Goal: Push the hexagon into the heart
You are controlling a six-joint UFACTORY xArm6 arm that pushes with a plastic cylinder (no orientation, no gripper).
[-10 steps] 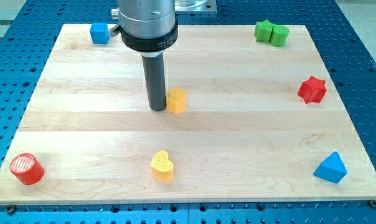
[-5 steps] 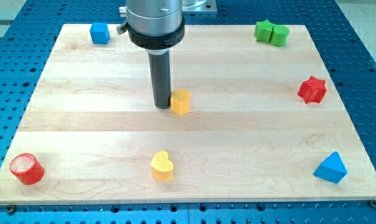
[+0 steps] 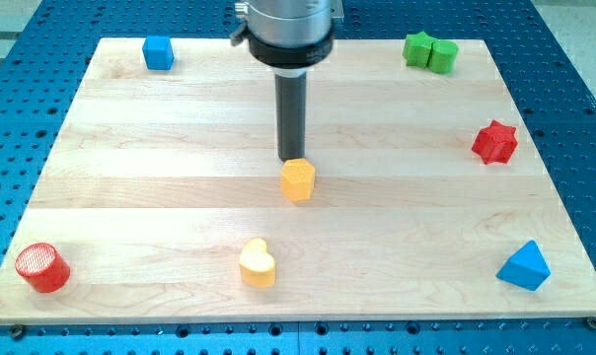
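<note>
1. Over the last second my tip (image 3: 292, 159) had swung from the yellow hexagon (image 3: 298, 180)'s left side to just behind it, toward the view's top; the hexagon had slid right and down.
2. Judged reason: from behind, a push drives it down toward the yellow heart (image 3: 258, 262).
3. Bare rod, nothing to close; tip touching or nearly touching.
4. Hexagon: small, yellow, faceted, mid-board, well apart from the heart, which lay down-left.

The arm comes down from the view's top, a little right of the middle; its dark rod stands straight up; my tip (image 3: 291, 159) rests low on the board.
</note>
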